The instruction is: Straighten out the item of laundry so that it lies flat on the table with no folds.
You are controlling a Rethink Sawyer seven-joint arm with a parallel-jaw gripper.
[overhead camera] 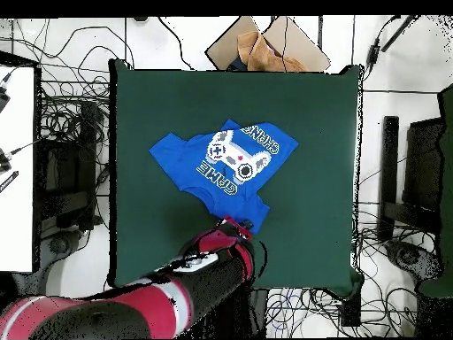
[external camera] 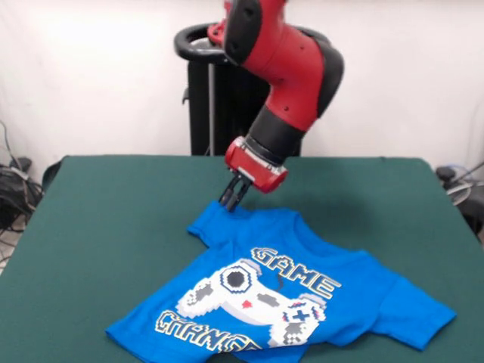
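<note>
The item of laundry (external camera: 302, 295) is a bright blue T-shirt with a white game-controller print, lying print-up on the near middle of the green table (external camera: 113, 212). Its cloth is rumpled, and a fold crosses the lower lettering. One sleeve corner at the far left of the shirt peaks up into my gripper (external camera: 227, 201), which is shut on that corner. In the overhead view the shirt (overhead camera: 221, 161) lies slantwise at the table's (overhead camera: 310, 177) centre. There the red wrist covers the gripper (overhead camera: 239, 225) at the shirt's corner nearest the base.
A cardboard box (overhead camera: 265, 44) sits beyond the table's far edge in the overhead view. Cables lie on the floor all round the table. A white surface (overhead camera: 18, 168) borders the left side, and dark equipment (overhead camera: 429, 204) stands at the right.
</note>
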